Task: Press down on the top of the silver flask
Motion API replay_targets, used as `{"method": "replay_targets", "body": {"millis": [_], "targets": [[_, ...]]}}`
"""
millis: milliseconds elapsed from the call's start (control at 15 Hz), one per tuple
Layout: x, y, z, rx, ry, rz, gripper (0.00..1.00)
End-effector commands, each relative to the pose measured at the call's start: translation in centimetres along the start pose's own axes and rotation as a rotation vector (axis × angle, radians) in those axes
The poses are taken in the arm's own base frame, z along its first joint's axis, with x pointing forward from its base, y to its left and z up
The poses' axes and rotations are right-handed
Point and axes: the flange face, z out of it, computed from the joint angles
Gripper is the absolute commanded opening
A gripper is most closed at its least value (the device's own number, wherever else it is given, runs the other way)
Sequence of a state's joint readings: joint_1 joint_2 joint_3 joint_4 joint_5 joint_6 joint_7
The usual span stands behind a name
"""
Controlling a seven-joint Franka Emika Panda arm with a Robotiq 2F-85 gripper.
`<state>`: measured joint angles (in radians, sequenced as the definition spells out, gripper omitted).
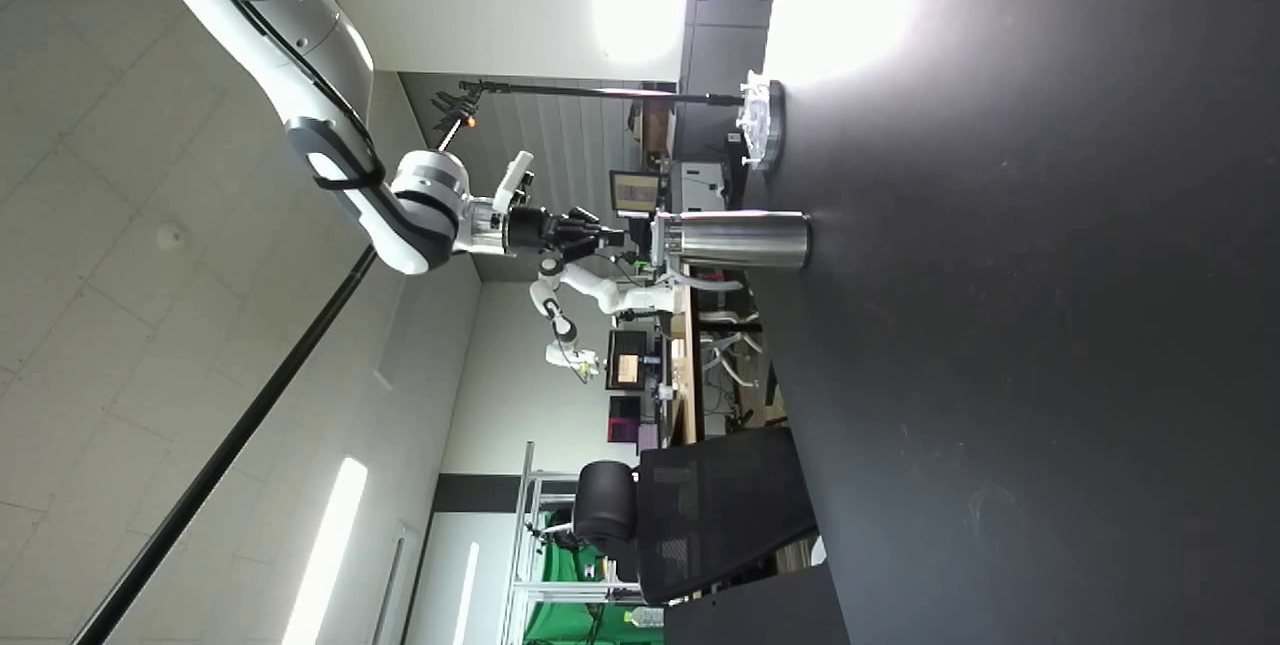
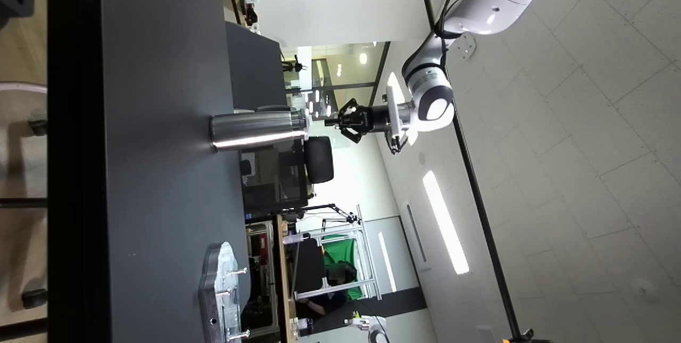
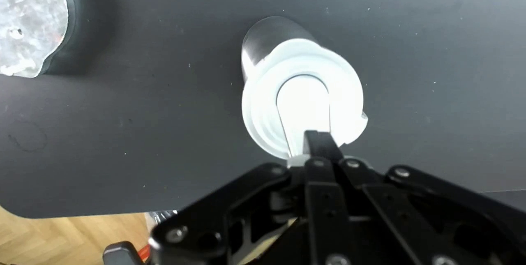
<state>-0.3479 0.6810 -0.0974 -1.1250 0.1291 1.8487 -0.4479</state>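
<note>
A: Gripper [image 2: 327,122] status?
B: Narrow, fingertips [image 3: 317,144] together, pointing straight down.
A: On the silver flask [image 1: 740,238] or off?
B: Off, just abv. Both exterior views show a slim gap b/w tips & the white lid [image 3: 304,94]. In the wrist view the tips overlap the lid's edge, so can't judge the gap there.
A: Flask pos?
B: Right under the gripper, upright on the black tabletop [image 1: 1000,345]. Lid on, w/ a tongue-shaped panel [image 3: 304,111] across the middle & a small lip at the rim. Curved handle [image 1: 705,281] down one side.
A: Contents?
B: Can't tell. Metal sides, lid on, inside hidden.
A: Anything else on the tabletop?
B: A clear-topped flat piece [image 2: 226,279] on a dark base [image 2: 207,284], w/ short metal pegs [image 2: 238,335] sticking up. Stands apart from the flask, off to one side.
A: Other containers?
B: What looks like a clear plastic bottle [image 1: 645,617], far back by a green cloth [image 1: 550,620] in an exterior view. Too small to tell what's in it.
A: Rest of bkgd, quick?
B: Black mesh office chair [image 1: 720,505] past the tabletop's edge, another white robot arm [image 1: 645,299] at the back, & a dark-haired person [image 2: 332,298], face blurred.
</note>
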Motion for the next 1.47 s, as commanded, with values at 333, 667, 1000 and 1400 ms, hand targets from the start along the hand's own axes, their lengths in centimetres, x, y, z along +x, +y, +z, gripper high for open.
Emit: {"method": "replay_targets", "body": {"millis": [333, 667, 1000, 1400], "targets": [[-1.4, -0.1, 0.8, 0.005, -0.04, 0.003, 0.01], [-1.8, -0.1, 0.7, 0.009, -0.05, 0.005, 0.01], [-1.8, -0.1, 0.7, 0.009, -0.051, 0.005, 0.01], [-1.7, 0.9, 1.6, 0.008, 0.014, 0.027, 0.0]]}}
